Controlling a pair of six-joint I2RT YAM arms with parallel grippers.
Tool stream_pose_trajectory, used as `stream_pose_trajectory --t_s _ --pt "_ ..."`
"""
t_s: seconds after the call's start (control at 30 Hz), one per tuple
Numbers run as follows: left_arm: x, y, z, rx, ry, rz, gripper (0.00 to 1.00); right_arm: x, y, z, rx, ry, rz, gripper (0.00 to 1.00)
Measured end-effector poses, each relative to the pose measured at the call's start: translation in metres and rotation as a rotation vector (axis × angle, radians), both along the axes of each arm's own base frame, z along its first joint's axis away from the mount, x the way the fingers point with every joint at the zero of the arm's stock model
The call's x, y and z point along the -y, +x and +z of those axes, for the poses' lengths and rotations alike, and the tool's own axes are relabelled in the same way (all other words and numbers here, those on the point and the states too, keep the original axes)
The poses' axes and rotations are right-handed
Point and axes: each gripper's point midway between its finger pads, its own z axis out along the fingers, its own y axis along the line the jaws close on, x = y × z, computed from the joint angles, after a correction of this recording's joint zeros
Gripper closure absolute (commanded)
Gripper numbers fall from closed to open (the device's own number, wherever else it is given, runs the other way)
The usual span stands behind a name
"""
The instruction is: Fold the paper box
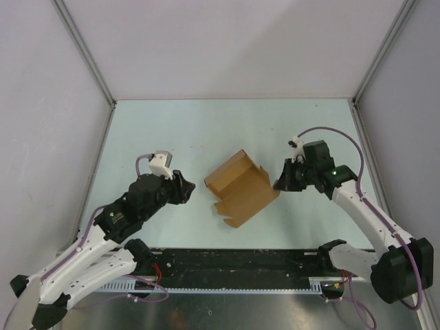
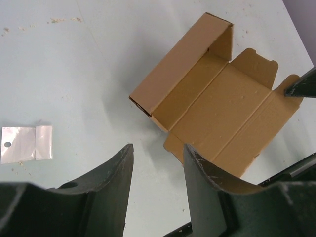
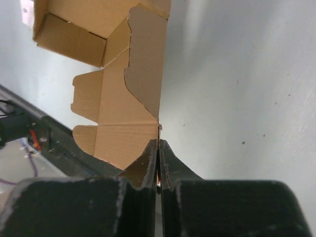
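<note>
Your paper box (image 1: 242,187) lies half-formed on the worktop (image 1: 206,124). One long side is folded up into a channel, and the rest is spread flat with its tabs out. Your right jaws are pinched tight on the edge of the box's right-hand flap. Your left jaws stand apart, gripping nothing, near the box's left side without touching it. A small clear bag (image 2: 27,143) lies well apart from the box.

Our right gripper (image 3: 158,146): jaws pinched together on the paper box (image 3: 118,128) lower corner, frame centre | box: we see brown flaps open, reaching upper left | table (image 3: 237,74): pale, fills right half
</note>
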Motion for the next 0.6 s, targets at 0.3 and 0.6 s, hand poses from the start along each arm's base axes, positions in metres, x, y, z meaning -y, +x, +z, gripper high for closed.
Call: stream_pose_trajectory --t_s 0.3,0.6 --pt "0.002 -0.001 0.000 -0.014 0.026 -0.024 0.48 0.001 0.021 0.022 -0.132 0.015 0.161 1.00" --pt "0.005 -0.002 -0.010 -0.045 0.055 -0.045 0.47 0.005 0.022 0.000 -0.299 -0.061 0.248 0.95"
